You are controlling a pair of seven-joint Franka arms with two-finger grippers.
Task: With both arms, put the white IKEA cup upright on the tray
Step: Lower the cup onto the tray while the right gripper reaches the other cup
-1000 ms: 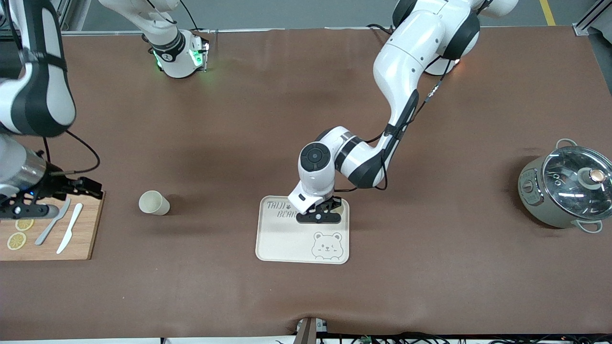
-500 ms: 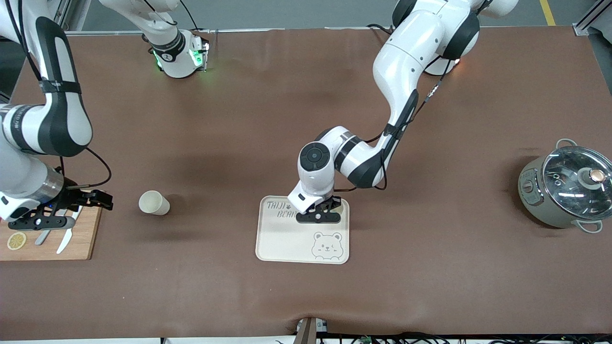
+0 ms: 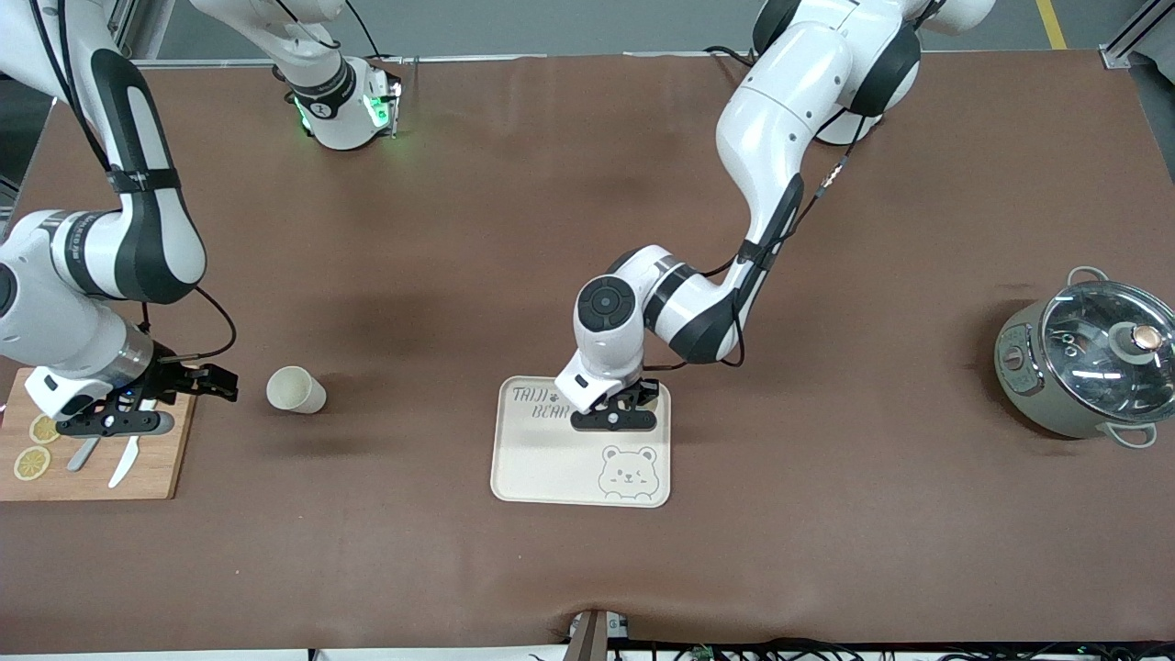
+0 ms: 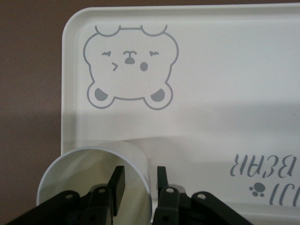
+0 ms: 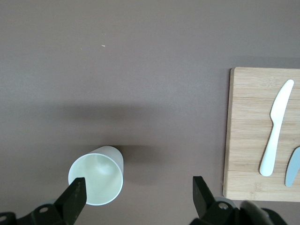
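Observation:
The cream tray (image 3: pixel 551 459) (image 4: pixel 211 70) with the bear face lies mid-table. A white cup (image 4: pixel 93 183) stands upright on its corner, mostly hidden under the left arm's hand in the front view. My left gripper (image 3: pixel 613 418) (image 4: pixel 139 171) is low over that cup and open. One finger is inside the rim and one outside, both just clear of the wall. A second white cup (image 3: pixel 296 389) (image 5: pixel 96 176) stands on the table toward the right arm's end. My right gripper (image 3: pixel 115 424) (image 5: pixel 138 194) hangs wide open above the table beside this cup, holding nothing.
A wooden cutting board (image 3: pixel 156 459) (image 5: pixel 253 136) at the right arm's end carries lemon slices (image 3: pixel 32 462), a white knife (image 5: pixel 276 126) and a grey knife (image 5: pixel 293 168). A pot with a glass lid (image 3: pixel 1083 367) stands at the left arm's end.
The right arm has moved lower near the cup on the table. The left gripper's fingers have parted off the wall of the cup on the tray.

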